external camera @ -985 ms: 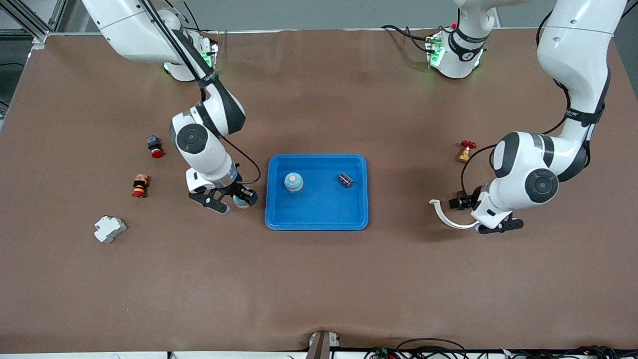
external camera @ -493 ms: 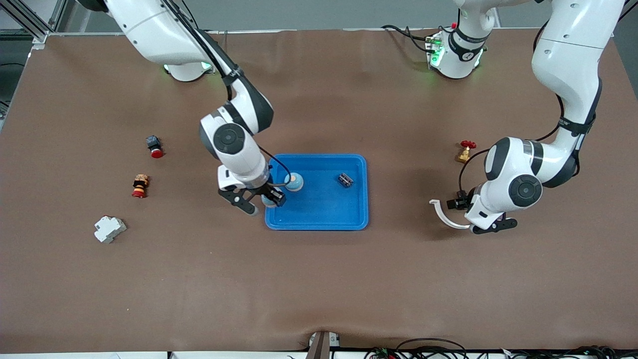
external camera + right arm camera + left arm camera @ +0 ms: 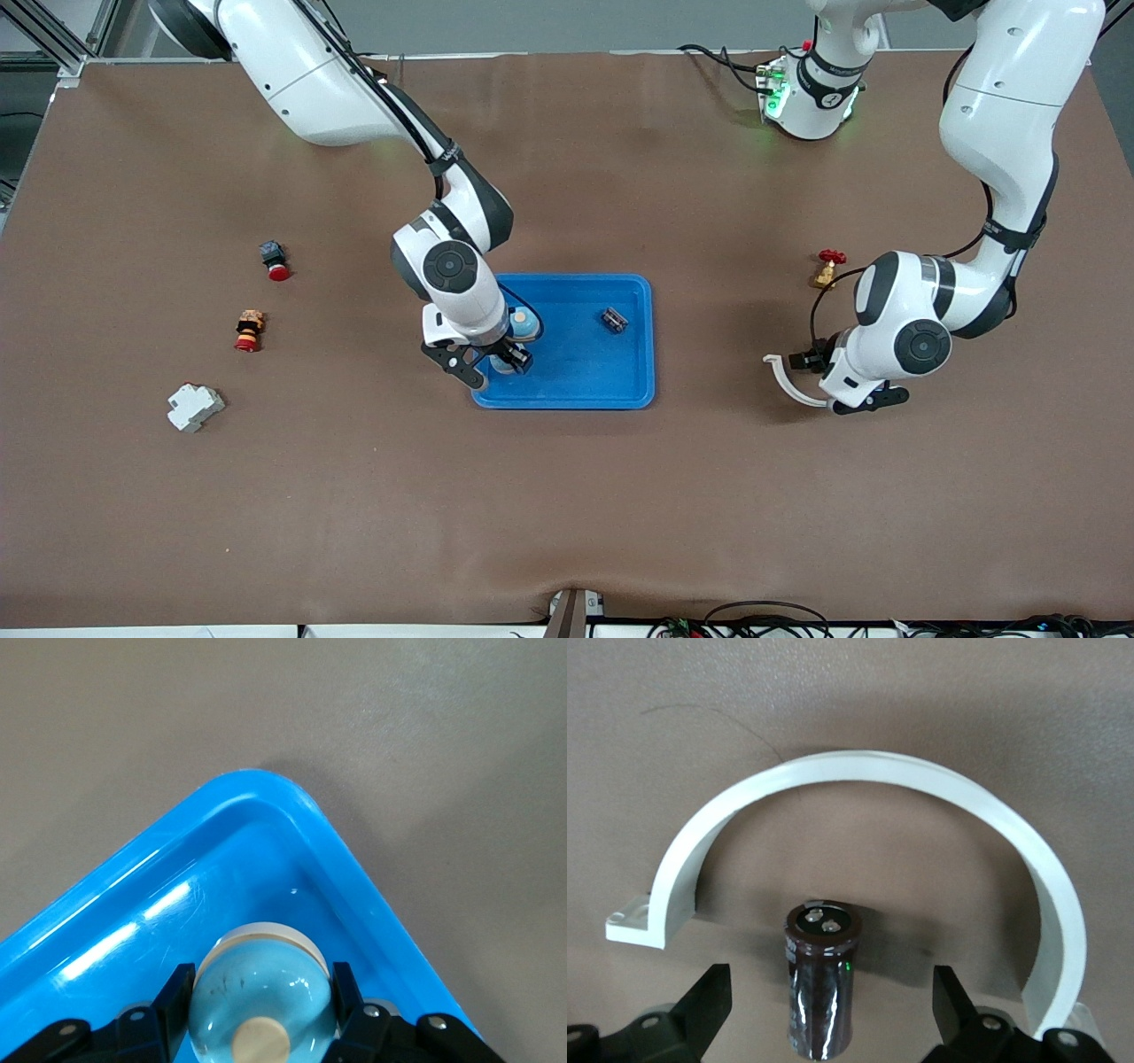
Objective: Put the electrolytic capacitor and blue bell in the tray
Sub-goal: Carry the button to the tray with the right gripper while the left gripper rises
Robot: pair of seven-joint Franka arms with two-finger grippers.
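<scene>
Bell (image 3: 261, 992) sits clamped in my right end effector (image 3: 496, 363) over the tray's (image 3: 620, 390) corner; left end effector (image 3: 833, 1010) hangs spread around a capacitor (image 3: 822, 983).

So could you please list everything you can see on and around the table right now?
tray: 1, bright blue, mid-table
resting bell: 1, light blue, in the tray
held bell: 1, light blue, over a tray corner
small component: 1, dark, in the tray
capacitor: 1, dark brown, on the table inside the clamp's arc
clamp: 1, white, toward the left arm's end
valve: 1, brass with a red handle, same end
push button: 1, black and red, toward the right arm's end
stacked part: 1, red and yellow, same end
breaker: 1, white, same end
right hand: gripping the held bell
left hand: open around the capacitor
</scene>
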